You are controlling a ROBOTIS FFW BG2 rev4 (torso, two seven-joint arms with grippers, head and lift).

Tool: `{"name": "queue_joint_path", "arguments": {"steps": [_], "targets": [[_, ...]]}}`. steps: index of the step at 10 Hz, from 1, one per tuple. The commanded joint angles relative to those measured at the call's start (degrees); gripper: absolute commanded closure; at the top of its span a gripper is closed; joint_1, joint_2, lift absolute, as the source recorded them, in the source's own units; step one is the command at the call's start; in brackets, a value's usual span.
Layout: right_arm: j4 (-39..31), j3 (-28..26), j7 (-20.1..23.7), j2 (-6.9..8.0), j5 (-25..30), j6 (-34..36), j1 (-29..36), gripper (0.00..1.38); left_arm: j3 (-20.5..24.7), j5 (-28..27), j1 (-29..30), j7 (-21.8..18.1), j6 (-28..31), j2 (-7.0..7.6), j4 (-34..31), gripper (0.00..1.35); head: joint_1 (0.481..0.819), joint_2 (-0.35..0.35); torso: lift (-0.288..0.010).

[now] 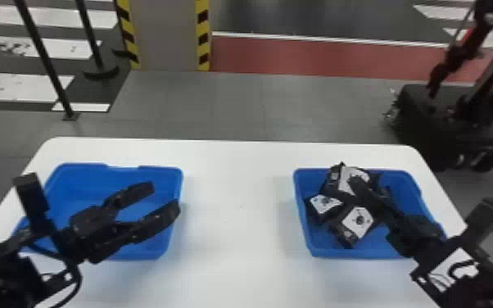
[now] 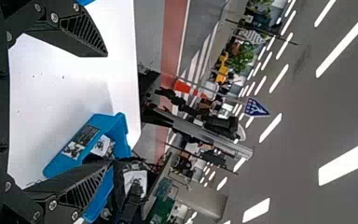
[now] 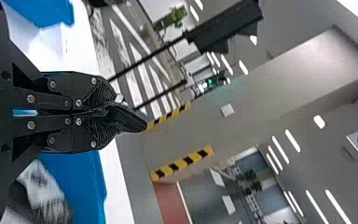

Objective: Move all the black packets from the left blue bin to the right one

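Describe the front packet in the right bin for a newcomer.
On the white table, find the right blue bin. In it, the front packet is black with a white label showing. Of those showing, it lies nearest the robot; the left packet is by the bin's left wall, the back packet by the far one.

Left arm (image 1: 6, 270) extends over the near left of the desk (image 1: 235, 254); left end effector (image 1: 166, 196) points inward, fingers spread. Right arm (image 1: 462, 274) crosses the right edge; right end effector (image 1: 355, 182) points toward the far left corner, fingers together.
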Motion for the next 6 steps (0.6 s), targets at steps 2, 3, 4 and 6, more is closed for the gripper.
{"name": "queue_joint_path", "arguments": {"steps": [2,3,4,6], "targets": [[4.5,-1.8,-3.4,-3.7,0.9,1.8,-0.4,1.19,4.3,0.6,4.4,0.1,-3.1,-0.75,-3.5,0.17,0.695,-0.143,-0.11],[5.6,-1.9,-4.7,-3.87,2.5,2.7,-0.6,0.58,4.8,1.0,5.2,0.1,-3.7,-0.83,-3.9,0.17,0.695,-0.153,-0.11],[4.4,-2.5,-5.6,-3.87,6.3,1.0,-0.2,0.09,4.8,1.5,5.5,0.4,-5.7,-1.01,-3.9,0.17,0.695,-0.153,-0.11],[-9.4,-2.5,-13.0,-2.11,13.4,-4.9,6.7,0.16,6.6,1.9,6.9,0.9,-10.0,-2.15,-5.0,0.17,0.695,-0.171,-0.11]]}}
